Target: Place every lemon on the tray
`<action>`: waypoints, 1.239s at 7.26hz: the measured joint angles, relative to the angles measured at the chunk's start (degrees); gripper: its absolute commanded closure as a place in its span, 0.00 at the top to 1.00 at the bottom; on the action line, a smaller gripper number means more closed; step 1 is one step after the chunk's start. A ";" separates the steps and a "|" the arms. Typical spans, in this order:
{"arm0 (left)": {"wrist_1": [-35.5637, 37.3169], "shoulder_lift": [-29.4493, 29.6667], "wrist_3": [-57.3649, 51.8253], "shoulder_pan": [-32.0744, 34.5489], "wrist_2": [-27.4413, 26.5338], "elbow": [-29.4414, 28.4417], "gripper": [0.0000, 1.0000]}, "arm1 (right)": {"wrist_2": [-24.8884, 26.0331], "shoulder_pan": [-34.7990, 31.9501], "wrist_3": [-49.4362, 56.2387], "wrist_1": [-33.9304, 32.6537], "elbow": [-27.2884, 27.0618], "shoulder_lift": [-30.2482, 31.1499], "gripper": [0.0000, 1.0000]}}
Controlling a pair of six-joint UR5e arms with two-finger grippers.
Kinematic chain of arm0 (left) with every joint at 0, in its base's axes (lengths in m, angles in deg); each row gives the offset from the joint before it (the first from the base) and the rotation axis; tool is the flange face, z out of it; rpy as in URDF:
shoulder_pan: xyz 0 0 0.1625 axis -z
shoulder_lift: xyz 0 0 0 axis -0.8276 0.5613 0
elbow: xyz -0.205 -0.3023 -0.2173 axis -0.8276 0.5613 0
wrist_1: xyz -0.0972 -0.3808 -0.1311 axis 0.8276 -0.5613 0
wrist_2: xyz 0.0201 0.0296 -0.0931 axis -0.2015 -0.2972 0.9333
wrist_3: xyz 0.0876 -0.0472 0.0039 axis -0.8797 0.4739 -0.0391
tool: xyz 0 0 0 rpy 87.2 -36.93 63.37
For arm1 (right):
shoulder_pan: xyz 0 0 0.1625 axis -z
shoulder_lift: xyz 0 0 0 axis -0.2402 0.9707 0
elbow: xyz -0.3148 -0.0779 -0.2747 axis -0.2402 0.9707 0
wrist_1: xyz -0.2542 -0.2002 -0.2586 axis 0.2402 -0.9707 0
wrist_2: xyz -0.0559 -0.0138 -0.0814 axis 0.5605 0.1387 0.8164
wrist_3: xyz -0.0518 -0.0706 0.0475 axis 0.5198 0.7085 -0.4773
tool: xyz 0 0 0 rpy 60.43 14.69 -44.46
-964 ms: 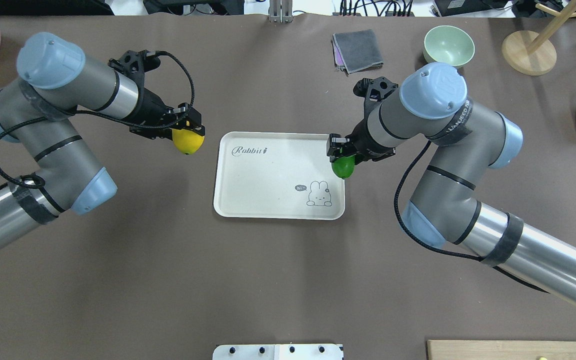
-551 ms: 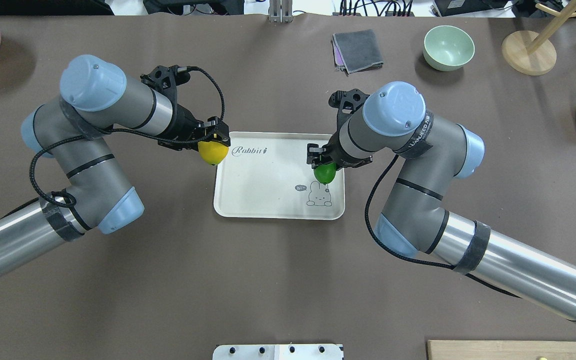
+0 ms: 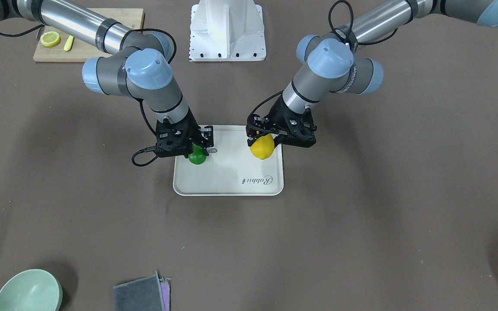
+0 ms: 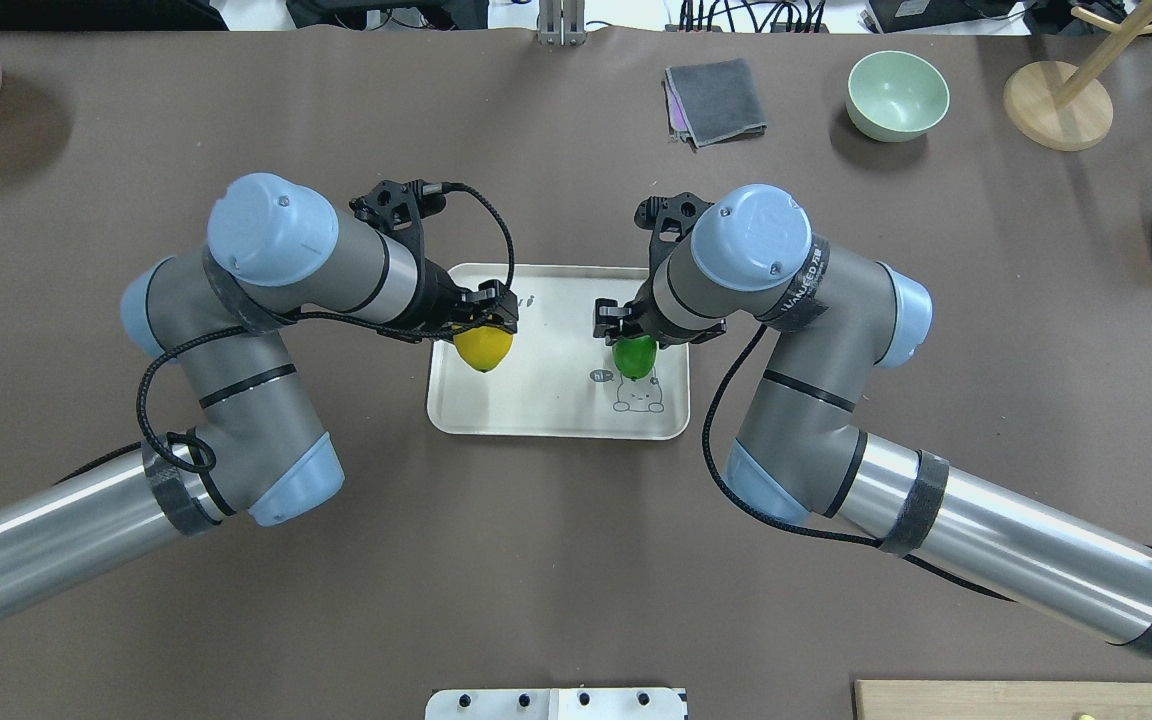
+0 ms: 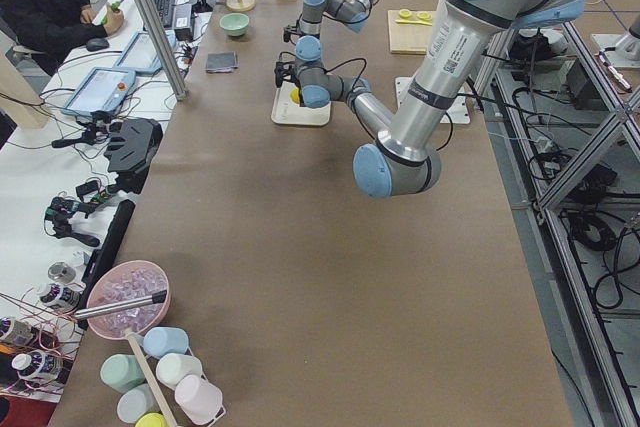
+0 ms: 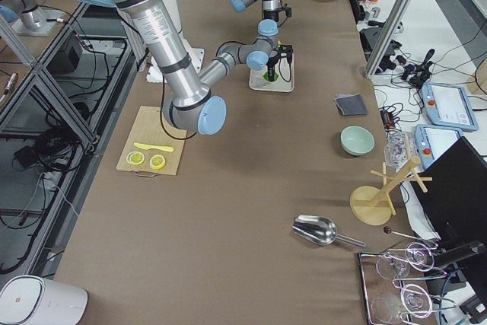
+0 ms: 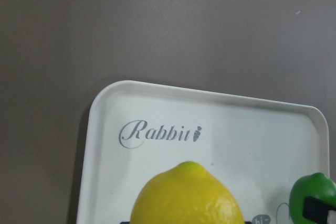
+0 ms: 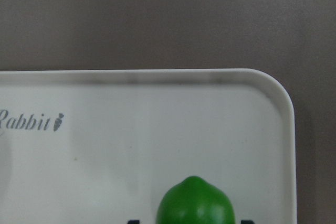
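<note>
Left gripper [image 4: 486, 322] clamped on yellow lemon [image 4: 483, 348], right gripper [image 4: 626, 325] clamped on green lemon [image 4: 634, 357]; both fruits hang over tray [image 4: 546, 405], yellow over its left half, green over its right half just above rabbit drawing [image 4: 639, 393]. Fruits well apart from each other. Clearance above tray hard to read; neither looks set down yet. Orientation: each lemon gripped across its waist, long axis running roughly along the fingers, so near upright, free pointed tip aimed down at tray; wrist views show that tip leading. Step in hand, as judged: lower and let go. To do it well: descend slowly and straight, stop with the tip just touching or barely off the surface, not pressed in. A lemon let go tip-down will likely topple onto its side and roll, so keep drop height minimal and stay clear of the rim; green one sits nearer the right edge and would be safer a little more inward. Part the jaws gradually and fully, then lift straight up so fingers don't drag the fruit. Keep the two arms' release spots apart to avoid a knock between lemons.
</note>
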 measured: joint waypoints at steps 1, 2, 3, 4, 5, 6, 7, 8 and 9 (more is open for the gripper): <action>0.02 0.08 0.19 -1.54 -1.70 -0.03 0.00 | -0.03 -0.10 -1.18 0.02 -0.21 -0.30 1.00; 0.04 0.12 0.49 -2.69 -2.96 -0.09 0.00 | -0.22 -0.54 -2.08 0.04 -0.56 -0.58 1.00; 0.08 0.23 0.90 -3.62 -4.04 -0.16 0.00 | -0.89 -1.33 -2.47 0.00 -1.18 -0.71 1.00; 0.10 0.64 1.08 -4.03 -4.48 -0.62 0.00 | -2.16 -2.34 -2.61 -0.15 -2.17 -0.61 1.00; 0.11 1.28 1.08 -4.16 -4.78 -1.64 0.00 | -3.61 -3.28 -2.63 -0.37 -3.20 -0.37 1.00; 0.13 1.74 0.85 -3.93 -5.39 -2.51 0.00 | -4.46 -3.92 -2.54 -0.47 -3.92 -0.08 1.00; 0.15 1.92 0.28 -3.21 -6.11 -3.23 0.00 | -4.84 -4.39 -2.30 -0.47 -4.61 0.50 1.00; 0.11 1.99 -0.52 -2.32 -6.45 -3.97 0.07 | -5.22 -4.86 -2.07 -0.43 -5.27 1.22 1.00; 0.04 2.04 -1.23 -1.55 -6.58 -4.47 0.97 | -5.78 -5.34 -1.96 -0.44 -5.76 1.68 1.00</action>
